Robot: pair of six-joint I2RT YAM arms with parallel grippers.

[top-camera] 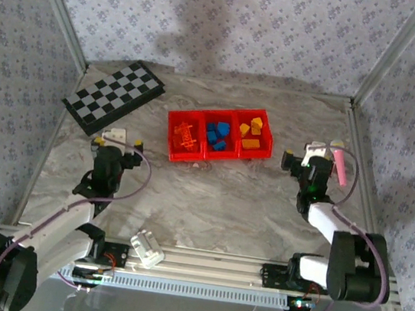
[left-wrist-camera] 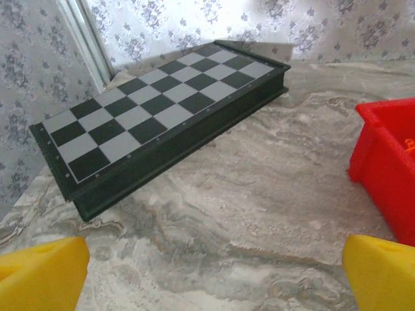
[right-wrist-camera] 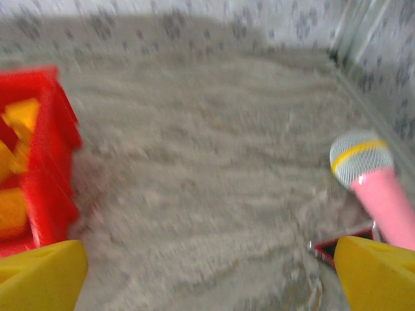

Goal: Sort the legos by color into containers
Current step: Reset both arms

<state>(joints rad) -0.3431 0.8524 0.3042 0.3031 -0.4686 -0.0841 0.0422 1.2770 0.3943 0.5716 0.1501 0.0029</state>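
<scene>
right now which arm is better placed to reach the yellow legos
Right. The right gripper, open, sits just off the right end of the tray, where the yellow legos lie; the left gripper is beyond the opposite end, near the checkered board.

Staged robot test booth, floral-papered wall panels [top-camera: 249,22], aluminium frame posts [top-camera: 58,7], marble-look tabletop [top-camera: 225,197]

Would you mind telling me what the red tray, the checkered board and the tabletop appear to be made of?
The red tray looks like moulded plastic: uniformly bright colour, slight sheen. The checkered board is a dark, hard case, perhaps plastic or wood, with matte squares. The tabletop is marble-patterned with grey veining; whether it is real stone or laminate is unclear.
</scene>
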